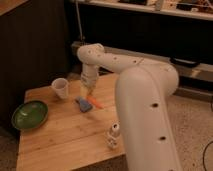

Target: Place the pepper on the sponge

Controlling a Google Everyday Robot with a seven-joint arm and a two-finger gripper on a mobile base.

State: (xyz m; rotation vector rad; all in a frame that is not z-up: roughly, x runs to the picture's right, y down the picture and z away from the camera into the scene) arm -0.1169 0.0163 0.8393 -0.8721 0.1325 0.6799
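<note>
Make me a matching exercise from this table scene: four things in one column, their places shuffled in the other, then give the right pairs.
Things:
1. green bowl
2. white cup
3. small bottle
4. gripper

Places:
A. near the front edge of the table, beside the robot's big arm
B. mid-table, right over the sponge and pepper
C. at the table's far left in the picture
D. toward the back of the table, left of the sponge in the picture

Pairs: 1-C, 2-D, 3-A, 4-B
</note>
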